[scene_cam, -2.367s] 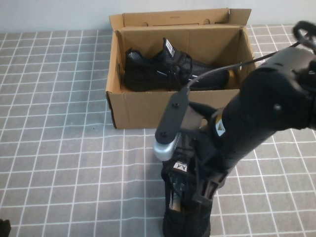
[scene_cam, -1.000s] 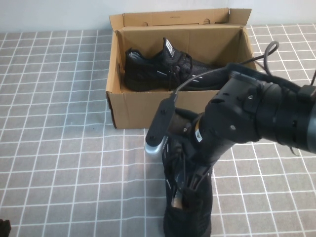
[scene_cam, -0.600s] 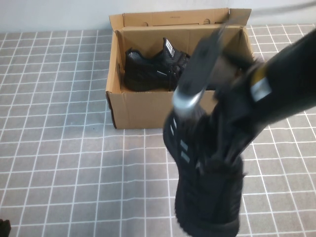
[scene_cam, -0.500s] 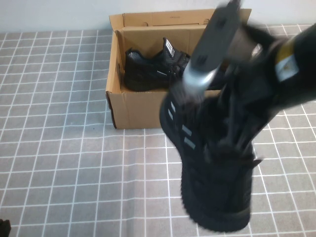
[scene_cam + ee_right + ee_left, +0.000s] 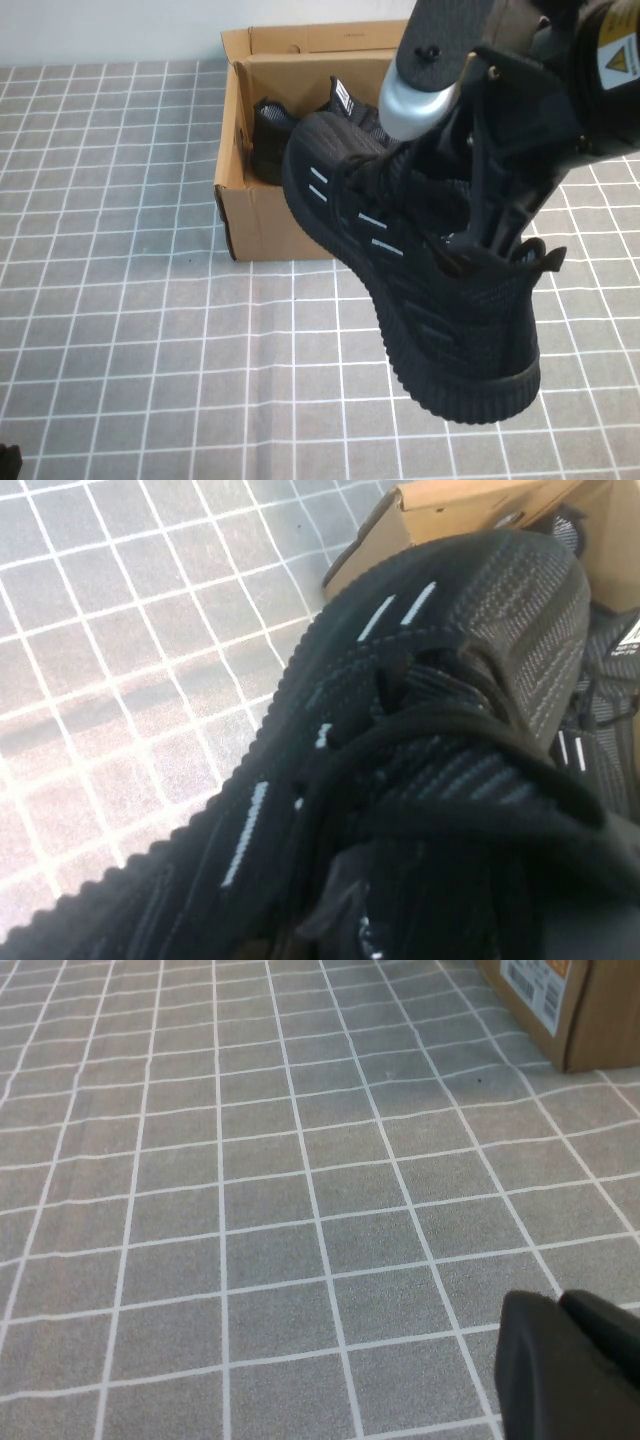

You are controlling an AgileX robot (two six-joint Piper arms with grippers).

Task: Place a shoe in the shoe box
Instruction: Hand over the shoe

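Grey square-patterned cloth covers the worktop [image 5: 120,300], and the shoe box [image 5: 275,225] sits toward the far edge with its lid flap folded back and open. One black sneaker [image 5: 265,140] already lies inside it, mostly hidden.

The right claw [image 5: 470,230] is up in the air on the near side of the box, clenched on the shoe [image 5: 420,290] at the collar and laces. That shoe hangs clear of the worktop, its toe pointing up toward the box's front wall and its heel sagging back toward the robot. Its long axis runs roughly near-to-far on a slant, while the box's long side runs left to right. My judgement is that the shoe needs carrying farther out over the opening and turning to line up with the box's length beside the first sneaker.

The left claw [image 5: 570,1360] rests low near the worktop at the robot's left, well away from the box; it is clenched on nothing.
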